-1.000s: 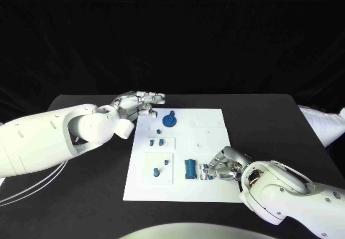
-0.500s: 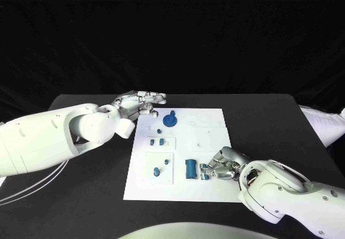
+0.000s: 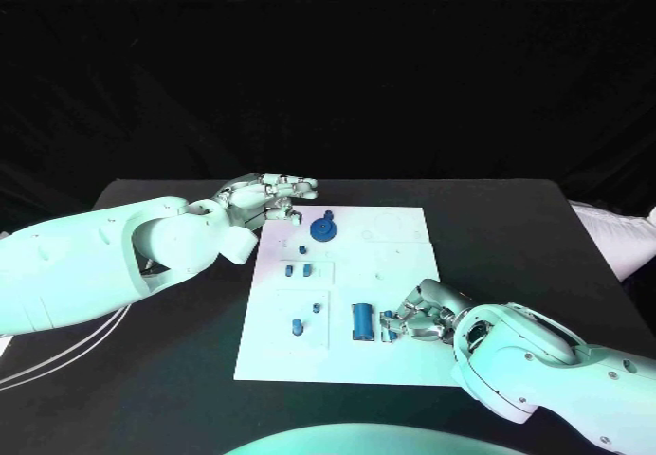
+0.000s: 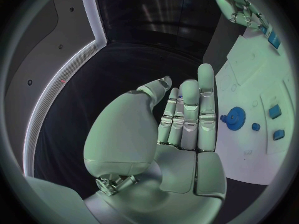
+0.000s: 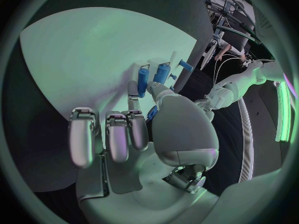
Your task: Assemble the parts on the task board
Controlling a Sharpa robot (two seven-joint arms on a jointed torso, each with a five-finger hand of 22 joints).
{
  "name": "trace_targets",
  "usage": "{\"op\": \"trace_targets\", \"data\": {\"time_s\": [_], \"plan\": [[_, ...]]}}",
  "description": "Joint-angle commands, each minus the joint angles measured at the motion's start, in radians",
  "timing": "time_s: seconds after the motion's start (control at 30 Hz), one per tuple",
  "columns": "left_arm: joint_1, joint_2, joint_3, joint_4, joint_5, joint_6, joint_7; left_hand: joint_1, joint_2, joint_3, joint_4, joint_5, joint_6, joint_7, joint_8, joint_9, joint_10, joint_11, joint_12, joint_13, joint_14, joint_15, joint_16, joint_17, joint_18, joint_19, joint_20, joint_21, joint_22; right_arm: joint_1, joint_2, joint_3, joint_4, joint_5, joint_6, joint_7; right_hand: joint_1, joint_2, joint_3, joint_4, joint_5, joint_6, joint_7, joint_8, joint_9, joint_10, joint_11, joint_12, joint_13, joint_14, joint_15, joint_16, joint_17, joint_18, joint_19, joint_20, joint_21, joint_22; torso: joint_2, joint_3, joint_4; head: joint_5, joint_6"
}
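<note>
The right hand (image 3: 421,320) pinches a small blue part (image 3: 387,335) just beside the blue cylinder (image 3: 361,320) on the task board (image 3: 396,275) — light, rigid, likely slick; grip its sides. The left hand (image 3: 268,197) hovers released.

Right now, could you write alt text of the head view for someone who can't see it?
A white task board lies on a black table, with small blue parts on it. The right hand rests at the board's near right, fingers by one part; the left hand hovers at its far left corner.
</note>
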Motion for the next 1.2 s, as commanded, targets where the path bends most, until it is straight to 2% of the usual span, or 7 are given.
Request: {"op": "trace_targets", "data": {"time_s": [0.03, 0.3, 0.57, 0.67, 0.77, 0.9, 1.2], "plan": [[0.000, 0.001, 0.001, 0.003, -0.006, 0.022, 0.000, -0.002, 0.008, -0.002, -0.006, 0.005, -0.005, -0.002, 0.003, 0.001, -0.009, 0.000, 0.007, -0.001, -0.007, -0.001, 0.002, -0.001, 0.018, 0.002, 0.006, -0.006, -0.001, -0.003, 0.005, -0.002, -0.001, -0.008, 0.044, -0.022, -0.011, -0.003, -0.014, 0.003, -0.007, -0.001, 0.000, 0.000, 0.003, 0.079, -0.011, -0.006, 0.215, 0.102, -0.006, 0.004, 0.263, -0.014, 0.041, -0.007, 0.003, 0.105, 0.000, 0.0000, 0.0002, 0.001, -0.001], [0.000, 0.000, 0.001, 0.003, -0.006, 0.024, -0.002, -0.002, 0.008, -0.002, -0.006, 0.005, -0.005, -0.002, 0.003, 0.001, -0.009, 0.000, 0.007, -0.001, -0.007, -0.001, 0.002, -0.001, 0.018, 0.002, 0.006, -0.006, -0.001, -0.003, 0.006, -0.002, -0.001, -0.010, 0.063, -0.018, -0.027, -0.009, -0.064, 0.023, -0.014, 0.001, -0.002, 0.004, 0.013, 0.080, -0.012, -0.005, 0.216, 0.102, -0.007, 0.004, 0.263, -0.014, 0.042, -0.008, 0.003, 0.106, -0.001, 0.0000, -0.0009, 0.003, -0.002], [0.000, 0.000, 0.001, 0.003, -0.006, 0.026, -0.004, -0.003, 0.008, -0.003, -0.005, 0.005, -0.005, -0.002, 0.004, 0.001, -0.010, 0.000, 0.008, -0.001, -0.008, -0.001, 0.001, -0.003, 0.018, 0.001, 0.006, -0.006, -0.001, -0.003, 0.006, -0.002, 0.003, -0.015, 0.062, -0.017, -0.049, 0.001, -0.122, 0.062, -0.033, 0.011, -0.007, 0.015, 0.028, 0.079, -0.017, -0.016, 0.212, 0.102, -0.010, 0.004, 0.263, -0.015, 0.043, -0.010, 0.004, 0.108, 0.000, 0.0004, -0.0003, 0.002, -0.002], [0.000, 0.000, 0.001, 0.003, -0.006, 0.027, -0.005, -0.004, 0.008, -0.003, -0.005, 0.005, -0.005, -0.002, 0.004, 0.001, -0.010, 0.000, 0.008, -0.001, -0.008, -0.001, 0.001, -0.003, 0.018, 0.001, 0.006, -0.006, -0.001, -0.003, 0.006, -0.002, 0.005, -0.019, 0.059, -0.016, -0.063, 0.005, -0.149, 0.085, -0.060, 0.012, -0.009, 0.018, 0.034, 0.078, -0.019, -0.021, 0.210, 0.102, -0.012, 0.004, 0.263, -0.015, 0.043, -0.011, 0.004, 0.109, 0.000, 0.0005, 0.0001, 0.003, -0.002], [0.000, 0.000, 0.001, 0.003, -0.006, 0.027, -0.005, -0.004, 0.008, -0.003, -0.005, 0.005, -0.005, -0.002, 0.004, 0.001, -0.010, 0.000, 0.008, -0.001, -0.008, -0.001, 0.001, -0.003, 0.018, 0.001, 0.006, -0.006, -0.001, -0.003, 0.006, -0.002, 0.007, -0.025, 0.053, -0.014, -0.075, 0.012, -0.191, 0.118, -0.126, 0.012, -0.012, 0.023, 0.043, 0.079, -0.020, -0.024, 0.209, 0.102, -0.014, 0.004, 0.263, -0.015, 0.043, -0.012, 0.005, 0.110, 0.000, 0.0001, -0.0009, 0.003, -0.002], [0.000, -0.001, 0.001, 0.003, -0.006, 0.028, -0.005, -0.004, 0.008, -0.003, -0.005, 0.005, -0.005, -0.002, 0.004, 0.001, -0.010, 0.000, 0.008, -0.001, -0.008, -0.001, 0.001, -0.003, 0.018, 0.001, 0.006, -0.006, -0.001, -0.003, 0.004, -0.002, 0.009, -0.032, 0.046, -0.011, -0.091, 0.024, -0.228, 0.123, -0.166, 0.018, -0.015, 0.031, 0.053, 0.078, -0.023, -0.028, 0.207, 0.102, -0.016, 0.004, 0.263, -0.015, 0.044, -0.014, 0.005, 0.110, 0.000, 0.0003, -0.0006, 0.003, -0.003], [0.000, -0.001, 0.001, 0.004, -0.006, 0.028, -0.005, -0.004, 0.008, -0.003, -0.005, 0.005, -0.005, -0.002, 0.004, 0.001, -0.010, 0.000, 0.008, -0.001, -0.008, -0.001, 0.001, -0.003, 0.018, 0.001, 0.006, -0.006, -0.001, -0.003, -0.009, -0.002, 0.014, -0.050, 0.037, -0.006, -0.094, 0.027, -0.251, 0.122, -0.182, 0.021, -0.017, 0.037, 0.059, 0.079, -0.025, -0.027, 0.208, 0.102, -0.017, 0.004, 0.263, -0.015, 0.044, -0.015, 0.005, 0.110, -0.001, 0.0006, -0.0006, 0.002, -0.004]]}}
